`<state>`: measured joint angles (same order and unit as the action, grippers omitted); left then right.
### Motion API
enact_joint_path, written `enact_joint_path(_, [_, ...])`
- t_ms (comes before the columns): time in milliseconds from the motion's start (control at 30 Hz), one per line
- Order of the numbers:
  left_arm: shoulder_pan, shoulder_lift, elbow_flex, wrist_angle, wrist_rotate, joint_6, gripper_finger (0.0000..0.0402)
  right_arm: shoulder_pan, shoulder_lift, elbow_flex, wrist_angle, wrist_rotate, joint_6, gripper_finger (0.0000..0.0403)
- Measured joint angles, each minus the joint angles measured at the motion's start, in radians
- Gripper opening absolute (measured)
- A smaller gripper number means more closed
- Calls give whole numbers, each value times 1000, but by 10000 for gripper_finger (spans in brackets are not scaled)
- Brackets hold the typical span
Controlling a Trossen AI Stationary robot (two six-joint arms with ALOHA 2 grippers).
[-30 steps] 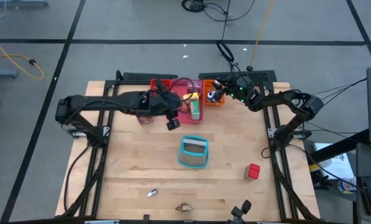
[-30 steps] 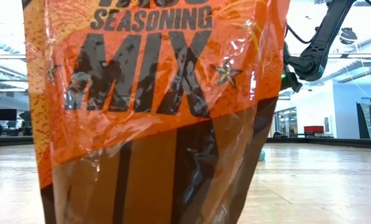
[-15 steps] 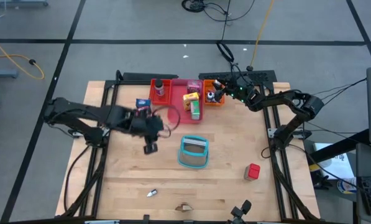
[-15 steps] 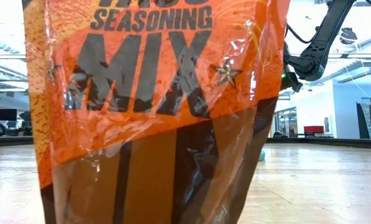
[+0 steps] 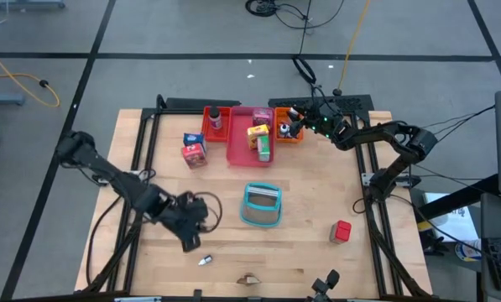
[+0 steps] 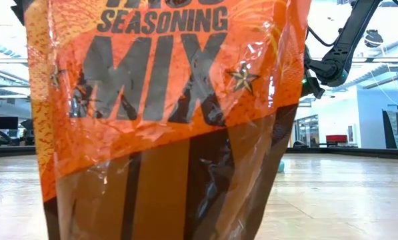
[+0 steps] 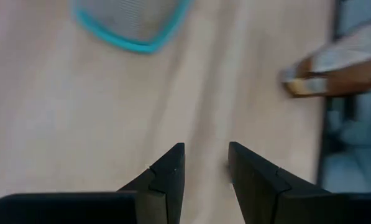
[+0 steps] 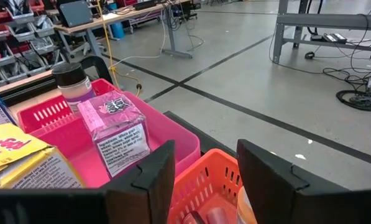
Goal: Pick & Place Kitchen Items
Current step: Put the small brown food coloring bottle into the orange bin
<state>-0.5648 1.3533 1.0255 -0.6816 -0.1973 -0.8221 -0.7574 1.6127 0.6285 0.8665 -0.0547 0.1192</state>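
My left gripper hangs open over bare wood at the table's near left, with nothing between its fingers. A small silvery item lies just nearer than it. A red-blue carton stands on the table beside the red tray. Yellow and green cartons and a pink carton sit in the pink tray. My right gripper is open, level above the orange tray. A red cube rests at the near right.
A teal basket lies mid-table. An orange-brown seasoning packet stands at the near edge and fills the low view. A dark-capped bottle stands in the red tray. Bare wood lies left of the basket.
My left gripper has swung from the trays at the far side toward the table's near left, sinking and rolling as it went. The red-blue carton, earlier under the arm, now shows standing on the table.
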Motion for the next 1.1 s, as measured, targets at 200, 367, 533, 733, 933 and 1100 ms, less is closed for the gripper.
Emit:
enact_joint_path(200, [-89, 1, -159, 335, 21, -72, 127, 0, 0, 0, 0, 0, 0, 164])
enact_joint_path(367, [-145, 2, -264, 459, 15, -206, 127, 0, 0, 0, -3, -1, 0, 166])
enact_joint_path(533, [-181, 41, -326, 588, -21, -293, 127, 0, 0, 0, -11, -2, 1, 165])
enact_joint_path(733, [-187, 153, -295, 628, 41, -317, 127, 0, 0, 0, -13, -1, 0, 166])
enact_joint_path(933, [-186, 259, -205, 565, 76, -383, 127, 0, 0, 0, -13, 0, 0, 163])
enact_joint_path(1100, [-176, 331, -114, 403, 114, -431, 127, 0, 0, 0, -13, 0, 0, 163])
